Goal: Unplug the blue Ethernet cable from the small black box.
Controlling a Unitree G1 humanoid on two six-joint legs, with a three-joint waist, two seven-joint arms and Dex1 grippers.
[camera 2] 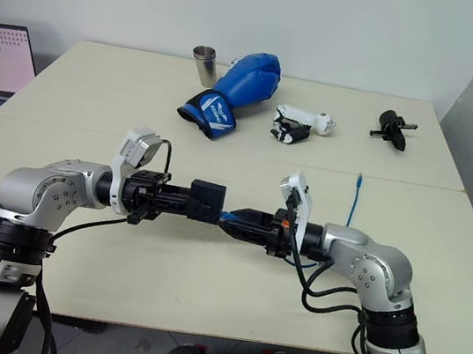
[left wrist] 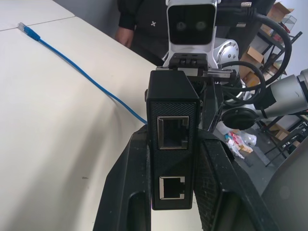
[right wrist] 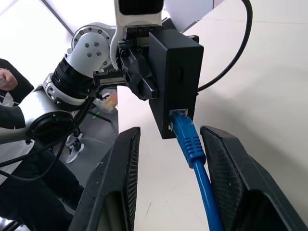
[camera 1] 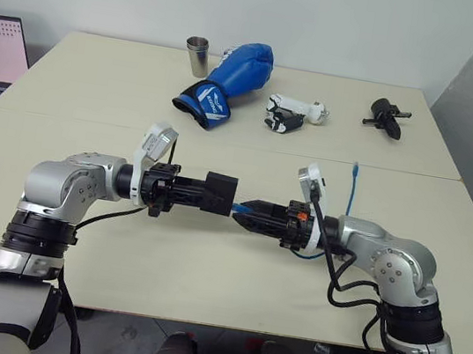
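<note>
Left eye view: both arms meet above the middle of the near table. The left gripper is clamped on the small black box, held in the air; the right gripper points at the box's face. The blue Ethernet cable trails from there toward the table's right edge, its free plug lying near the seam with the far table, where a blue boxing glove and a metal cup rest.

Right eye view: same layout; the plug's seating is too small to judge.

Left wrist view: the box's two ports facing this way are empty; the cable's port is on the hidden face.

Right wrist view: the blue plug sits in the box, between parted fingers that do not touch it. I judge the unplugging not yet done: gripping and pulling remain.
</note>
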